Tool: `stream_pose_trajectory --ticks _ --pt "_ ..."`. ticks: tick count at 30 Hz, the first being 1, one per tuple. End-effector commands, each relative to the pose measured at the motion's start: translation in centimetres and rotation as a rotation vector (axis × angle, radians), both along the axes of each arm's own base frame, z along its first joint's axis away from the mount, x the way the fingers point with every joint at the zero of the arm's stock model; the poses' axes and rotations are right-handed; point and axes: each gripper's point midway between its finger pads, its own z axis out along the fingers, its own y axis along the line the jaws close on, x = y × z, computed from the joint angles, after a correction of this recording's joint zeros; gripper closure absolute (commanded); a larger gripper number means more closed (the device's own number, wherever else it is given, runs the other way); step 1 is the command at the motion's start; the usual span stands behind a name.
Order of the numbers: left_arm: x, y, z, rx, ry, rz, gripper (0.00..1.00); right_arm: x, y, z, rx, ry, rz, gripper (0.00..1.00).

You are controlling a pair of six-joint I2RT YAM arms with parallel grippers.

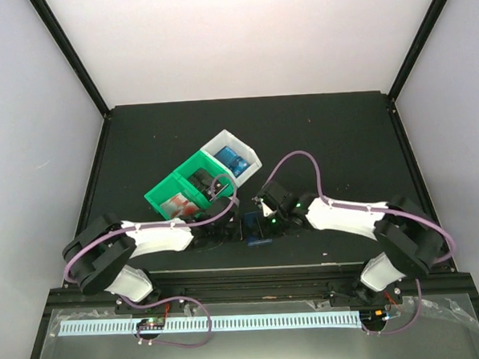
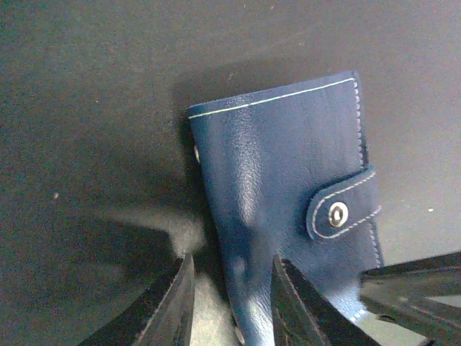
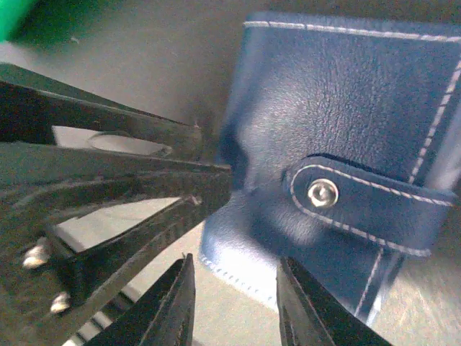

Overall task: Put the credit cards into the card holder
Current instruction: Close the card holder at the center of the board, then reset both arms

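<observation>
Left tool (image 2: 233, 265) and right tool (image 3: 235, 263) are held open, fingers apart, at the card holder (image 2: 281, 166). It is laid closed on the table (image 2: 86, 108), with the clasp tab (image 2: 344, 207) fastened.

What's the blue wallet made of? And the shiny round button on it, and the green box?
The wallet looks like leather or fake leather: fine grain, soft sheen, white stitching along the edges. The button looks like polished metal: silvery and reflective. The green box looks like hard plastic: bright even colour, thin straight walls.
</observation>
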Motion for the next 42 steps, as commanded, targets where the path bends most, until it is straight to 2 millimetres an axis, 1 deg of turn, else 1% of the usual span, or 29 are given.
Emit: stream_pose_trajectory --ticks 1,3,6,9,10,12,14,16,17,20,21,23,25,27,30,33,35,38,42 --pt "0.1 0.8 1.8 0.006 -0.050 -0.003 0.64 1.3 -1.1 4.5 0.019 -0.127 -0.051 0.64" --pt "0.5 1.2 3.0 0.005 -0.085 0.003 0.54 2.6 -2.7 6.4 -0.015 -0.223 -0.111 0.62" --pt "1.0 1.8 5.8 -0.007 -0.161 0.016 0.38 4.3 -6.5 8.8 -0.105 -0.365 -0.232 0.57" --pt "1.5 3.1 8.6 -0.006 -0.238 0.047 0.22 5.1 -9.9 11.8 -0.155 -0.499 -0.318 0.52" --pt "1.6 4.7 11.4 -0.006 -0.282 0.107 0.01 5.1 -13.0 14.7 -0.183 -0.608 -0.393 0.50" --pt "1.6 5.3 14.1 -0.018 -0.356 0.091 0.01 4.7 -15.1 17.0 -0.182 -0.681 -0.443 0.48" --pt "1.3 6.5 16.5 -0.029 -0.432 0.096 0.01 4.2 -17.3 19.3 -0.173 -0.746 -0.500 0.43" --pt "1.1 8.1 19.0 -0.042 -0.520 0.115 0.01 3.2 -19.8 21.8 -0.135 -0.818 -0.564 0.36" --pt "0.9 9.0 20.5 -0.051 -0.569 0.128 0.01 2.7 -20.8 22.8 -0.119 -0.844 -0.590 0.30" --pt "0.0 11.7 24.7 -0.070 -0.716 0.151 0.01 1.1 -24.2 25.3 -0.072 -0.913 -0.677 0.20" --pt "-0.5 12.7 26.4 -0.076 -0.778 0.151 0.01 0.5 -25.1 26.2 -0.049 -0.935 -0.697 0.19" --pt "-1.1 14.9 28.8 -0.071 -0.849 0.197 0.01 -0.5 -26.7 27.3 -0.013 -0.969 -0.729 0.15" --pt "-1.7 16.7 30.7 -0.060 -0.903 0.232 0.01 -1.3 -27.9 28.2 0.013 -0.992 -0.759 0.14" --pt "-2.2 18.2 32.2 -0.046 -0.934 0.260 0.01 -1.9 -28.8 28.7 0.022 -1.005 -0.773 0.13" --pt "-2.8 19.9 33.8 -0.029 -0.956 0.293 0.01 -2.5 -29.9 29.3 0.022 -1.014 -0.793 0.13" --pt "-3.3 21.1 34.6 -0.014 -0.965 0.313 0.01 -2.9 -30.4 29.6 0.033 -1.020 -0.800 0.12" --pt "-3.6 21.5 34.9 -0.016 -0.970 0.317 0.01 -3.0 -30.1 29.7 0.046 -1.025 -0.780 0.11" --pt "-4.0 21.9 35.1 -0.029 -0.980 0.317 0.01 -3.0 -29.5 29.5 0.047 -1.015 -0.741 0.08" --pt "-4.0 22.0 35.1 -0.023 -0.985 0.317 0.01 -3.0 -29.2 29.4 0.057 -1.010 -0.725 0.07"
